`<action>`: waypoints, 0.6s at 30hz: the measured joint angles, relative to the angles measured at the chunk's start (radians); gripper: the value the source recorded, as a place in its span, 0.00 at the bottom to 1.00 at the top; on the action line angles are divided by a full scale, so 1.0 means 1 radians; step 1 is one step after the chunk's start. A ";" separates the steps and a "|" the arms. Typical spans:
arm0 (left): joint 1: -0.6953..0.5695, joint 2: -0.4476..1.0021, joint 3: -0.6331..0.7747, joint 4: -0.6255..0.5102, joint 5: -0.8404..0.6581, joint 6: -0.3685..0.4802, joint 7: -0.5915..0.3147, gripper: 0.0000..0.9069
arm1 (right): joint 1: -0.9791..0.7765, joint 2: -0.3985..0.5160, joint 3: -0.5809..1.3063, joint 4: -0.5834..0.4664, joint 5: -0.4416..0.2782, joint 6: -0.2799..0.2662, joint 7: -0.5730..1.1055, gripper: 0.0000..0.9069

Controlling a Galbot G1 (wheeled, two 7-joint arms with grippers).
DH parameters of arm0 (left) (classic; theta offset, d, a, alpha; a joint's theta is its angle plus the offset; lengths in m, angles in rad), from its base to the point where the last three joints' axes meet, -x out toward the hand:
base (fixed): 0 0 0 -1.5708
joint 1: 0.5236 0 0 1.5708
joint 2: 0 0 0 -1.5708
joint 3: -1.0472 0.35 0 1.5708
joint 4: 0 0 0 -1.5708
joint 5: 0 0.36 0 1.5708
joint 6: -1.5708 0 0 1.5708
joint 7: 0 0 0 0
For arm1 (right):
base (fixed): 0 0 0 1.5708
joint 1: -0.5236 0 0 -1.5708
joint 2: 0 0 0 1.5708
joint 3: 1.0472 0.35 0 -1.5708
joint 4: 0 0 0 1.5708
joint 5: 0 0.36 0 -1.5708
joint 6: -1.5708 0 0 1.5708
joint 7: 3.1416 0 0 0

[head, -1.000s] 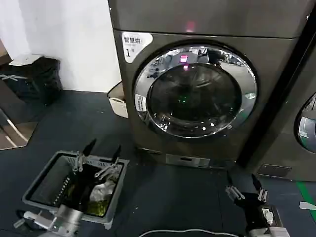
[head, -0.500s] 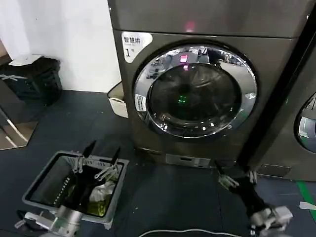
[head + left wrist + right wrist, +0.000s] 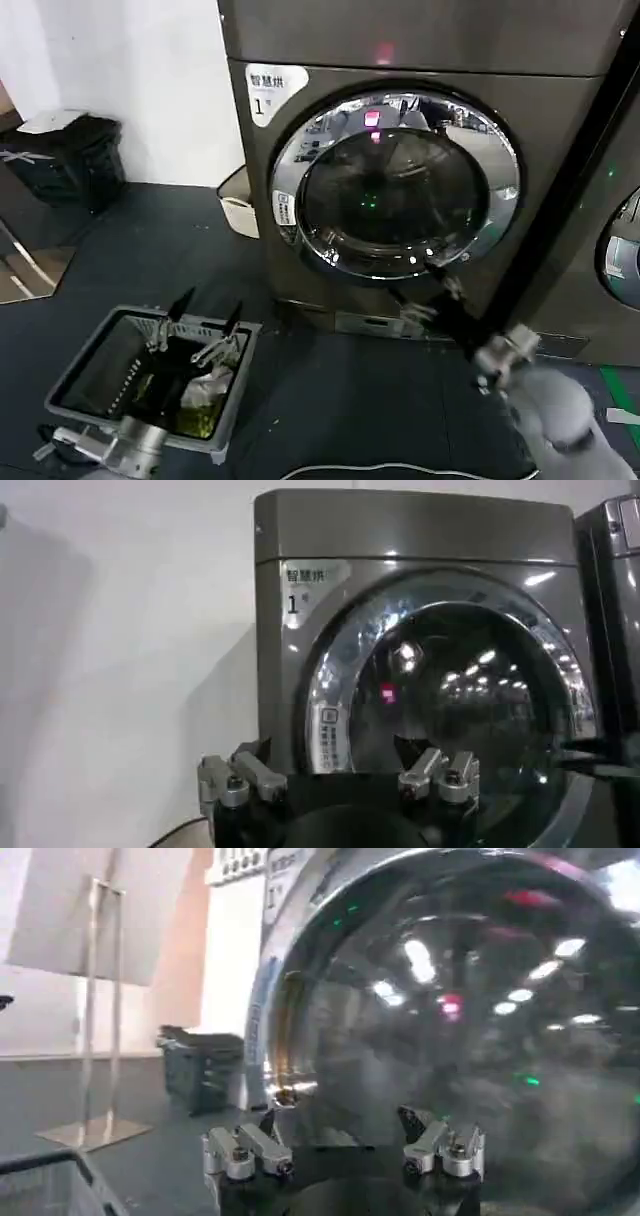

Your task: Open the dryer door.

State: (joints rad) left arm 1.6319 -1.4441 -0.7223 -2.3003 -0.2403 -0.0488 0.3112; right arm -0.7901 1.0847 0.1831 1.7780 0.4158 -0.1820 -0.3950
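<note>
Closed dryer door (image 3: 396,183) set in the front of the dryer (image 3: 560,130) — right gripper (image 3: 432,296), fingers spread and empty, near the door's lower right chrome rim, risks skidding off the slick curve; left gripper (image 3: 205,318), open, parked well below-left of the door.

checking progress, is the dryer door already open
No, the dryer door sits shut, flush against the dryer, while the right claw reaches its lower rim.
</note>
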 joint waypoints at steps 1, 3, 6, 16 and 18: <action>0.001 0.000 -0.002 -0.001 0.000 -0.001 0.001 1.00 | 0.026 0.008 -0.022 -0.019 0.000 0.001 0.000 1.00; 0.005 0.000 -0.008 -0.004 0.002 -0.002 0.002 1.00 | 0.074 0.024 -0.063 -0.053 0.000 0.003 -0.002 1.00; 0.007 0.001 -0.016 -0.005 0.003 -0.002 0.002 1.00 | 0.138 0.043 -0.111 -0.098 0.000 0.006 -0.003 1.00; 0.014 -0.006 -0.018 -0.007 0.009 -0.002 0.004 1.00 | 0.285 0.130 -0.201 -0.222 -0.017 0.006 0.000 1.00; 0.014 -0.006 -0.020 -0.007 0.009 -0.003 0.004 1.00 | 0.301 0.151 -0.209 -0.244 -0.021 0.006 0.000 1.00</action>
State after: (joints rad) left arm 1.6456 -1.4502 -0.7421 -2.3068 -0.2312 -0.0515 0.3154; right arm -0.4891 1.2353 -0.0261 1.5337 0.3952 -0.1757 -0.3951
